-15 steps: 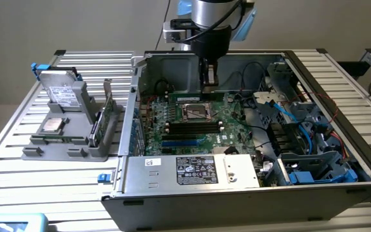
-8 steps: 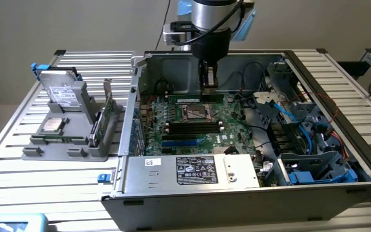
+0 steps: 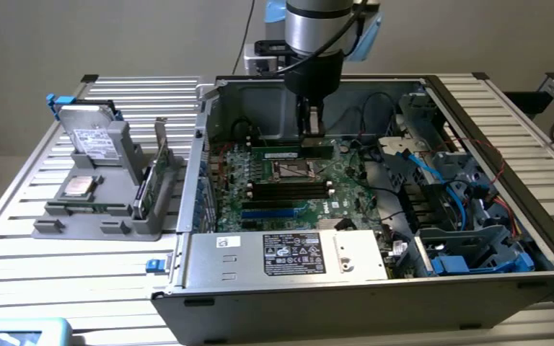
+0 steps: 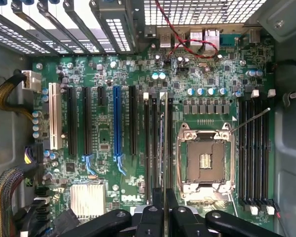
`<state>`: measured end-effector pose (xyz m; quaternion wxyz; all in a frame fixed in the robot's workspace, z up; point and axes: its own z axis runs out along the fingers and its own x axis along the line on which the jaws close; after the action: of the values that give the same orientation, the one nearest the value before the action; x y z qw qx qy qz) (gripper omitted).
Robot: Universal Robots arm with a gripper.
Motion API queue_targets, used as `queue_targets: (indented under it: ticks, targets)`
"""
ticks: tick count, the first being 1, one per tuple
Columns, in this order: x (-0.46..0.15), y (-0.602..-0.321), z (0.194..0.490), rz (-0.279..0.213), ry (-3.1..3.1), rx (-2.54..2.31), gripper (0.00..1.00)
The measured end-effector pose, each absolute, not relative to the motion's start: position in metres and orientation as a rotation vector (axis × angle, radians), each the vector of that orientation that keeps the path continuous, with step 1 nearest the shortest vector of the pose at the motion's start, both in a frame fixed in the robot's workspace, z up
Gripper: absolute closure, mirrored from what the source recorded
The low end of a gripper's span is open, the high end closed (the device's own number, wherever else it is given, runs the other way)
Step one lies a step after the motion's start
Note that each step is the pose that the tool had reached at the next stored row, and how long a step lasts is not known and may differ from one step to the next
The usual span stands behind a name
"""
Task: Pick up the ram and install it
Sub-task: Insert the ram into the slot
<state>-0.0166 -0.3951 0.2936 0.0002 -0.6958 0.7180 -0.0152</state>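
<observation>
The ram (image 3: 291, 153) is a long thin green stick held on edge inside the open computer case, above the memory slots on the near side of the CPU socket (image 3: 291, 171). My gripper (image 3: 311, 131) comes straight down from above and is shut on the ram's top edge. In the wrist view the ram (image 4: 164, 143) appears edge-on as a thin line. It runs along the black memory slots (image 4: 150, 148) beside the CPU socket (image 4: 204, 163), with my gripper (image 4: 164, 210) clamped on it. I cannot tell whether the ram touches a slot.
More black slots (image 4: 251, 148) lie on the socket's other side. The power supply (image 3: 296, 252) and blue cables (image 3: 421, 173) crowd the case. On the exterior view's left, a grey holder (image 3: 94, 216) carries a hard drive (image 3: 94, 137) and an expansion card (image 3: 156, 176).
</observation>
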Motion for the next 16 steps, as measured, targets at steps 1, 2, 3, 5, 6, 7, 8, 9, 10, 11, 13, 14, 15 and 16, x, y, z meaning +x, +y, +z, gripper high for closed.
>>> queue_targets:
  ticks: [1, 2, 3, 5, 6, 7, 8, 9, 10, 11, 13, 14, 15, 16]
  targets:
    - [-0.017, -0.395, 0.292, -0.049, 2.256, -2.186, 0.86]
    - [-0.017, -0.395, 0.29, -0.049, 2.256, -2.187, 0.86]
    - [-0.017, -0.395, 0.289, -0.05, 2.256, -2.187, 0.86]
    - [-0.017, -0.396, 0.286, -0.05, 2.257, -2.187, 0.86]
    - [-0.017, -0.396, 0.285, -0.05, 2.257, -2.187, 0.86]
    - [-0.017, -0.396, 0.284, -0.05, 2.257, -2.187, 0.86]
    - [-0.017, -0.397, 0.283, -0.051, 2.257, -2.188, 0.86]
    - [-0.017, -0.398, 0.283, -0.051, 2.257, -2.188, 0.86]
    - [-0.017, -0.399, 0.282, -0.052, 2.258, -2.188, 0.86]
    - [-0.017, -0.4, 0.281, -0.052, 2.258, -2.188, 0.86]
    - [-0.017, -0.401, 0.28, -0.054, 2.258, -2.188, 0.86]
    - [-0.017, -0.401, 0.278, -0.055, 2.259, -2.189, 0.86]
    - [-0.017, -0.401, 0.277, -0.056, 2.259, -2.19, 0.86]
    - [-0.017, -0.401, 0.275, -0.057, 2.26, -2.19, 0.86]
